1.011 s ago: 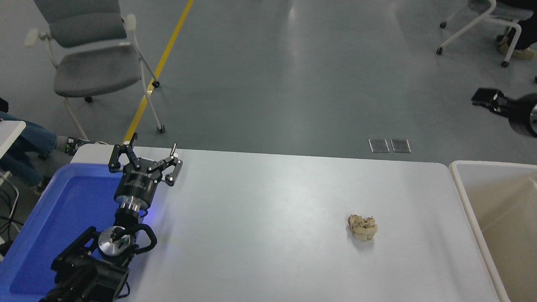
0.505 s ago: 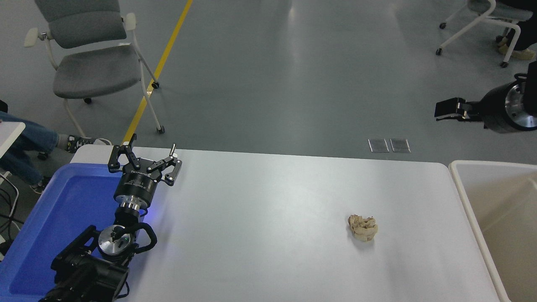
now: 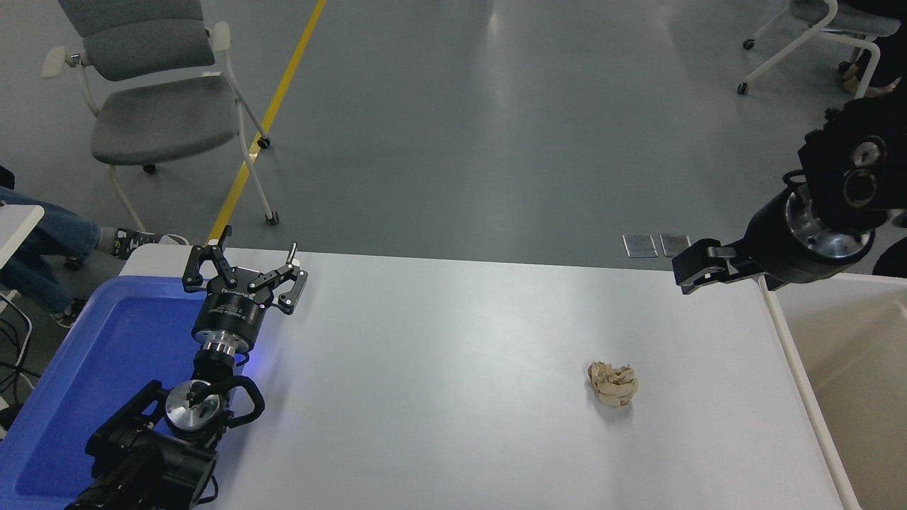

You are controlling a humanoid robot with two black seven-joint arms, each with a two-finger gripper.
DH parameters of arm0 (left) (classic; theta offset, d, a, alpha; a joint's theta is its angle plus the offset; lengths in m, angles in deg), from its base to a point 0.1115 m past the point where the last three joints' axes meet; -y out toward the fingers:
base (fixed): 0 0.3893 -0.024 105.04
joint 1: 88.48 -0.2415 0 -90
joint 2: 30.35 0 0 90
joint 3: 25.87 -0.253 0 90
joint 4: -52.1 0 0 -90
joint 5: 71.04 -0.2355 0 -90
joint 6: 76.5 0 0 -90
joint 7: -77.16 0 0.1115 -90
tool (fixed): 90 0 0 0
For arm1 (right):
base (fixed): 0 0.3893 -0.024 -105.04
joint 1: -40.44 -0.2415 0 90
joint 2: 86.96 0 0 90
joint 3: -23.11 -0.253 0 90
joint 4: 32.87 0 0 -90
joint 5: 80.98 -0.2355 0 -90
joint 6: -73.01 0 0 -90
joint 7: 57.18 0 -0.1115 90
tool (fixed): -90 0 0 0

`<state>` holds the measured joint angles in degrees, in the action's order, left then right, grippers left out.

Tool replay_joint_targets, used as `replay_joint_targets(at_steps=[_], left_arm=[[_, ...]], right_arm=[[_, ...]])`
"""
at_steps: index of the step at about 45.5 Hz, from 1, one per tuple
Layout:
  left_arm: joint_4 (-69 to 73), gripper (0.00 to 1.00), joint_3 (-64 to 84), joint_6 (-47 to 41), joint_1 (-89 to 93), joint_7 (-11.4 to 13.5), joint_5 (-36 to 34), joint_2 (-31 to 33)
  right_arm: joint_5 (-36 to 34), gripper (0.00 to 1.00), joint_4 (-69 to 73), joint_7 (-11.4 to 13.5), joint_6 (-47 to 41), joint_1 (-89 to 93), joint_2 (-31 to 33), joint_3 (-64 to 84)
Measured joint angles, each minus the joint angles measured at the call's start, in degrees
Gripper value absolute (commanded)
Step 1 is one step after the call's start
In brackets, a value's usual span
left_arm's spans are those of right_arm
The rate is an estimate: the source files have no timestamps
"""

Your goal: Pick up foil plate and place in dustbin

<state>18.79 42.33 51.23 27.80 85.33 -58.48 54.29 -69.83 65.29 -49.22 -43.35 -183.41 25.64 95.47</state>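
The foil plate is not in view anywhere on the table. The dustbin (image 3: 864, 382), beige inside with an off-white rim, stands at the table's right end. My right gripper (image 3: 698, 273) comes in from the right edge and hangs over the table's far right corner, just left of the dustbin's rim; it is seen side-on and holds nothing that I can see. My left gripper (image 3: 244, 261) is open and empty, parked at the lower left over the corner of the blue tray.
A crumpled beige paper wad (image 3: 613, 383) lies on the white table (image 3: 439, 368) right of centre. A blue tray (image 3: 106, 354) sits at the left end. A grey chair (image 3: 152, 106) and a seated person's legs (image 3: 42, 234) are beyond the left end.
My right arm has swung from the picture's upper right edge down and to the left, to the table's far right corner. The left arm and the paper wad have not moved.
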Motion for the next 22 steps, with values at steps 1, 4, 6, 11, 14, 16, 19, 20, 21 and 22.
replay_joint_targets(at_steps=[1, 4, 6, 11, 14, 16, 19, 20, 21, 22], left_arm=[[0.00, 0.99, 0.00, 0.00, 0.00, 0.00, 0.00, 0.00], [0.00, 0.99, 0.00, 0.00, 0.00, 0.00, 0.01, 0.00], [0.00, 0.99, 0.00, 0.00, 0.00, 0.00, 0.00, 0.00], [0.00, 0.99, 0.00, 0.00, 0.00, 0.00, 0.00, 0.00], [0.00, 0.99, 0.00, 0.00, 0.00, 0.00, 0.00, 0.00], [0.00, 0.99, 0.00, 0.00, 0.00, 0.00, 0.00, 0.00], [0.00, 0.99, 0.00, 0.00, 0.00, 0.00, 0.01, 0.00], [0.00, 0.99, 0.00, 0.00, 0.00, 0.00, 0.00, 0.00], [0.00, 0.99, 0.00, 0.00, 0.00, 0.00, 0.00, 0.00], [0.00, 0.99, 0.00, 0.00, 0.00, 0.00, 0.00, 0.00]], right_arm=[[-0.22, 1.00, 0.16, -0.17, -0.95, -0.24, -0.14, 0.13], [-0.63, 1.00, 0.42, -0.64, -3.19, -1.04, -0.42, 0.33], [-1.01, 1.00, 0.60, -1.04, -5.19, -1.65, -0.69, 0.46], [-2.06, 1.00, 0.88, -2.06, -9.31, -2.83, -1.72, 0.66], [-2.61, 1.00, 0.97, -2.59, -10.97, -3.30, -2.42, 0.71], [-3.02, 1.00, 1.03, -2.90, -11.83, -3.55, -2.87, 0.73], [-3.50, 1.00, 1.08, -3.24, -12.72, -3.83, -3.33, 0.72], [-3.70, 1.00, 1.10, -3.40, -13.09, -3.94, -3.52, 0.71], [-3.81, 1.00, 1.11, -3.49, -13.30, -4.01, -3.63, 0.70], [-3.91, 1.00, 1.13, -3.58, -13.48, -4.07, -3.72, 0.69]])
